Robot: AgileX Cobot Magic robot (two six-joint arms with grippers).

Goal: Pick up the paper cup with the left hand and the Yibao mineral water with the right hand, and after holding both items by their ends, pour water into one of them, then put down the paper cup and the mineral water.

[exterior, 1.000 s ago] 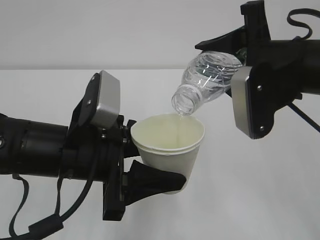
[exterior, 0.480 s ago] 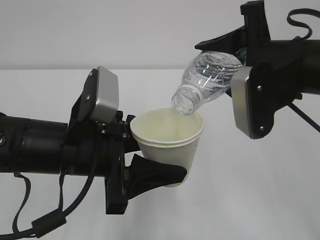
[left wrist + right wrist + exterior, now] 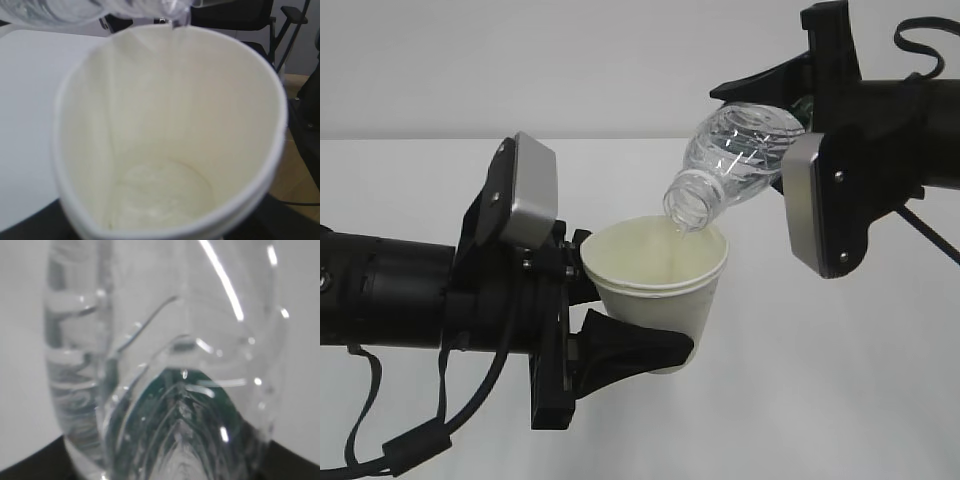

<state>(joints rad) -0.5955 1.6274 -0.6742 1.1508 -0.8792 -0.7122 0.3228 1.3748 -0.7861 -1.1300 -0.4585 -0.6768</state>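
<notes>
1. Nearest, at lower left in the outside view: left hand (image 3: 620,325), black, clamped part-way closed around the paper cup (image 3: 658,288), one finger (image 3: 640,352) curling under and across the lower wall, the other hidden behind.
2. Cup held upright in the air, clear of the white table (image 3: 840,400), mouth up. Looks like two nested cups. Seen from the wrist: rim (image 3: 272,165) squeezed slightly oval, only a shallow pool at the bottom.
3. Likely handling: light, thin-walled, easily crushed; heavier and more prone to slop as it fills. Best held low on the wall with mild pressure, kept level.
4. Just above the cup's far rim: bottle (image 3: 735,165), clear, ribbed, capless, tilted neck-down, mouth over the opening, thin thread of water falling inside.
5. Farther right: right hand (image 3: 810,105), closed part-way on the bottle's base end; finger contact mostly hidden behind the grey block.
6. Likely handling: slick, springy plastic, lighter as it drains; firm hold across the ribs near the base, not hard enough to buckle it.
</notes>
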